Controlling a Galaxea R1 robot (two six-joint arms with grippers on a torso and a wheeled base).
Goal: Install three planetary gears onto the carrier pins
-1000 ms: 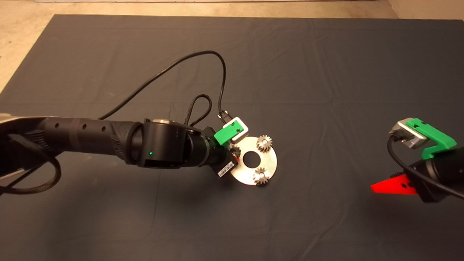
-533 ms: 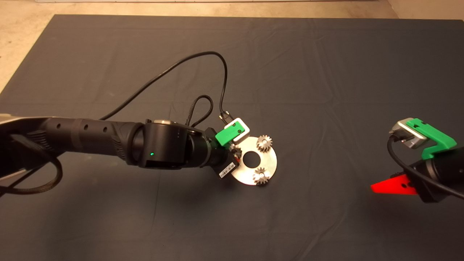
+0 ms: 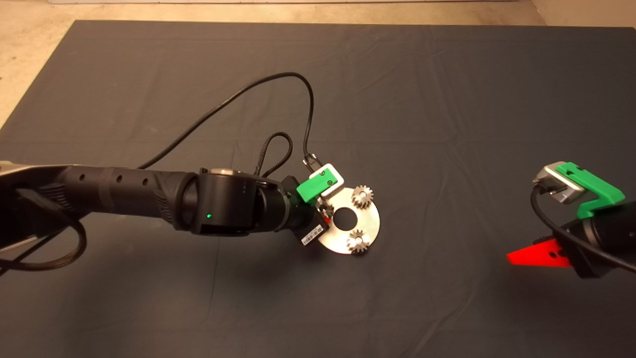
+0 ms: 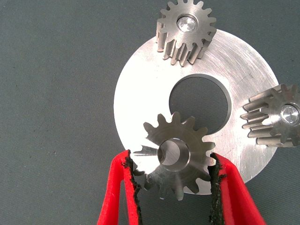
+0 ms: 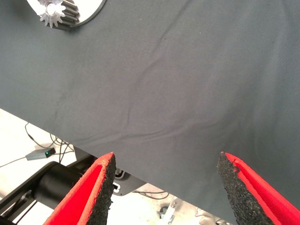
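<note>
Left end effector (image 4: pixel 174 187) clamped on third planetary gear (image 4: pixel 176 157), black pads pressing teeth on both flanks, gear tilted a little over disc (image 4: pixel 140 89) near its rim, bore showing no pin top. In head view left end effector (image 3: pixel 324 211) at 9 o'clock edge of disc (image 3: pixel 365 219), arm reaching in from 9 o'clock across mat (image 3: pixel 447 99). Held gear mostly hidden under wrist there. Two other planetary gears seated on carrier pins: one at 1 o'clock of centre hole (image 3: pixel 362 197), one at 5 o'clock (image 3: pixel 357 241); in left wrist view same two (image 4: pixel 186 30) and (image 4: pixel 276 115), each with shiny pin top (image 4: pixel 186 22) showing in bore. Pin under held gear not visible, cannot tell whether engaged. Disc flat on mat, roughly centre of bench. Right end effector (image 5: pixel 164 187) partly open, holding nothing, parked at 4 o'clock edge of head view (image 3: pixel 534 253), well apart from disc; disc edge and one gear (image 5: pixel 56 14) glimpsed in right wrist view, floor and cables beyond mat edge.
</note>
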